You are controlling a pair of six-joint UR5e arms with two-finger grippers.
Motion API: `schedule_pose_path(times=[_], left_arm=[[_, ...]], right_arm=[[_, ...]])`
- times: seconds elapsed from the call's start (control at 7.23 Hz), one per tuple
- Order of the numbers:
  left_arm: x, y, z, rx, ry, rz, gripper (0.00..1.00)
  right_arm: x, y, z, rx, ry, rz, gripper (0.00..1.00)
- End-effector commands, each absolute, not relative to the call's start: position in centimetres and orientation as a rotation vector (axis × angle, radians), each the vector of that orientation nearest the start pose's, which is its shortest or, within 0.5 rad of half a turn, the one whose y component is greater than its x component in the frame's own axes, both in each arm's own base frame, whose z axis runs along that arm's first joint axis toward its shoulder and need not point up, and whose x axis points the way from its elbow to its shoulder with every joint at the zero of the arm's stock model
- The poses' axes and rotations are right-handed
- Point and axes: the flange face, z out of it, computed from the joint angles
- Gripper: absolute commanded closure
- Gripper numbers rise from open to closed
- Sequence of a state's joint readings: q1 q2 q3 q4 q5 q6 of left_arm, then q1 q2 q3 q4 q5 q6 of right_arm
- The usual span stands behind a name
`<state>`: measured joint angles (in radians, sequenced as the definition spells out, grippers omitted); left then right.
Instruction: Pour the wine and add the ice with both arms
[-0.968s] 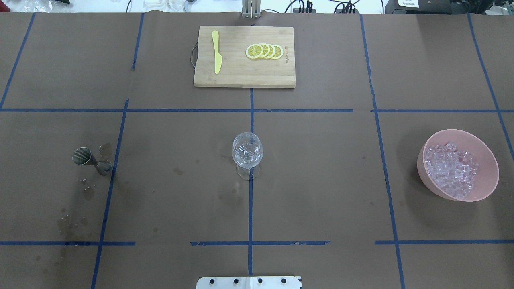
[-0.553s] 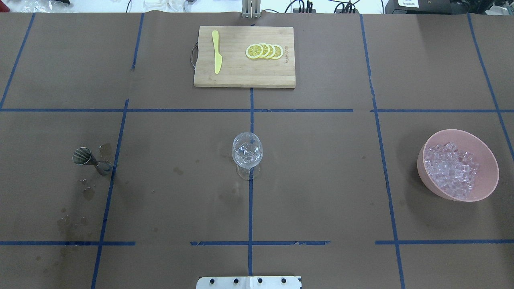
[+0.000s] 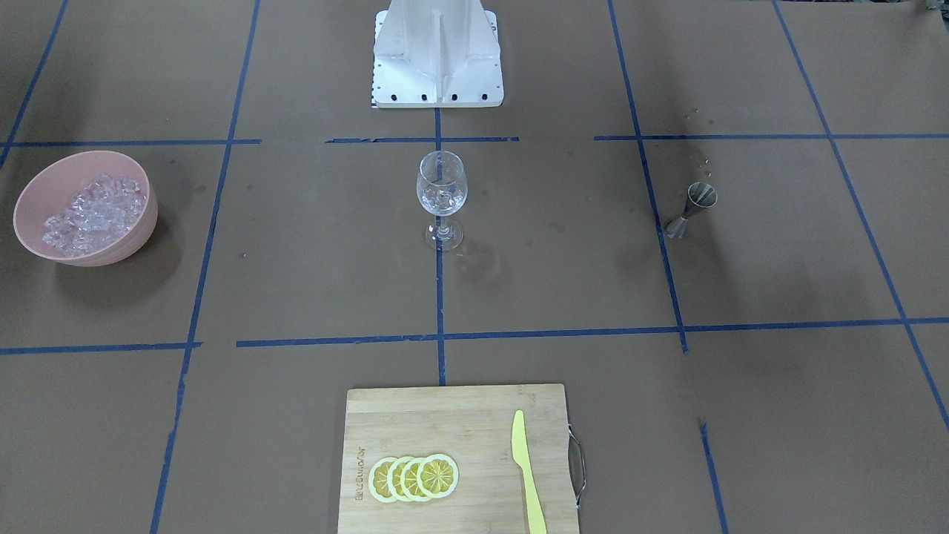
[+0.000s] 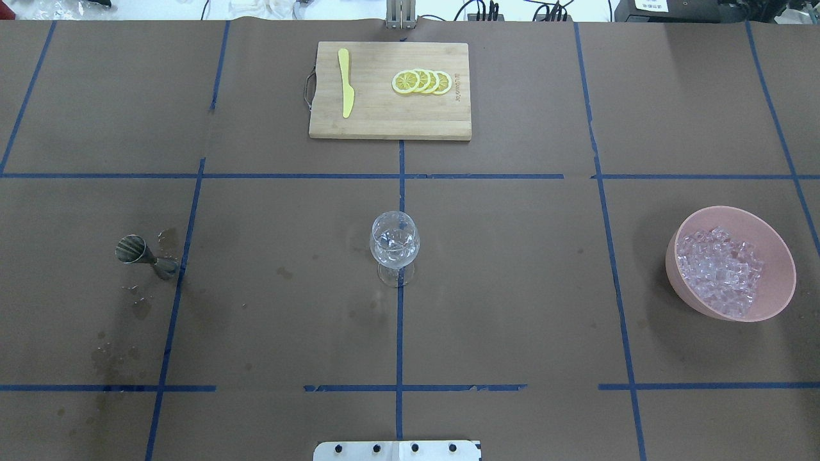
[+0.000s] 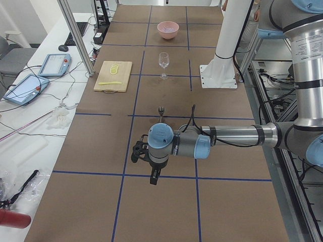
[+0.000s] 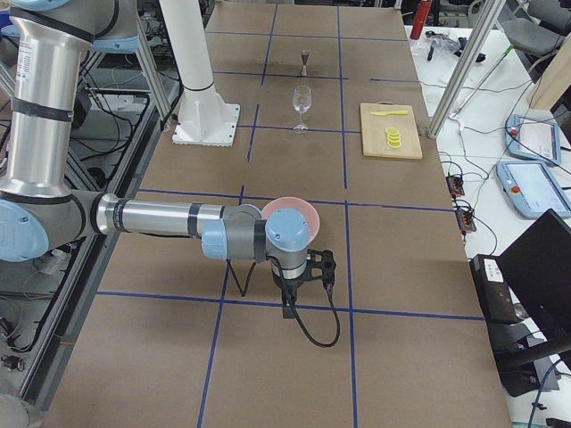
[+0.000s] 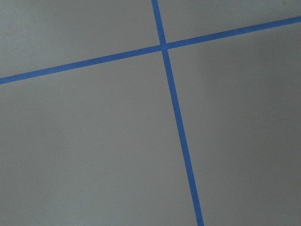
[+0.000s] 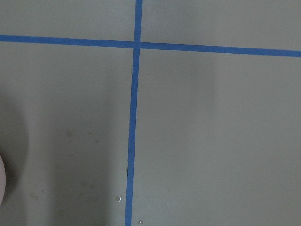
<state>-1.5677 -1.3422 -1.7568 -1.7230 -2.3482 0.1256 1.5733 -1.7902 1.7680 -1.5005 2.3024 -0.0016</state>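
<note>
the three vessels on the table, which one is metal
The small jigger on the robot's left side. The stemmed glass at the centre is clear; the bowl holding ice is pink.

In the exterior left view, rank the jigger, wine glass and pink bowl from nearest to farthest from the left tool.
1. Jigger: just beyond the left tool, on the table's near stretch.
2. Wine glass: mid-table, level with the pedestal.
3. Pink bowl: far end, on the robot's right side.

Left arm [image 5: 229,136] and right arm [image 6: 165,217] stretch level, left pincer [image 5: 154,176] and right pincer [image 6: 287,308] pointing down, openness unclear.
</note>
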Motion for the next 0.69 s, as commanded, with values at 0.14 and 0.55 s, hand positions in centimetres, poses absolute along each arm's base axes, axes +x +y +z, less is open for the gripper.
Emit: schedule_pose_path(times=[0.14, 0.55], left_arm=[[-6.25, -40.36, 65.18, 0.155, 0.765, 0.166, 0.0], [-6.25, -40.43, 65.11, 0.157, 0.765, 0.167, 0.0]], right_arm=[[6.71, -40.27, 65.47, 0.048, -0.735, -0.018, 0.0], [6.71, -39.93, 65.89, 0.036, -0.735, -0.014, 0.0]])
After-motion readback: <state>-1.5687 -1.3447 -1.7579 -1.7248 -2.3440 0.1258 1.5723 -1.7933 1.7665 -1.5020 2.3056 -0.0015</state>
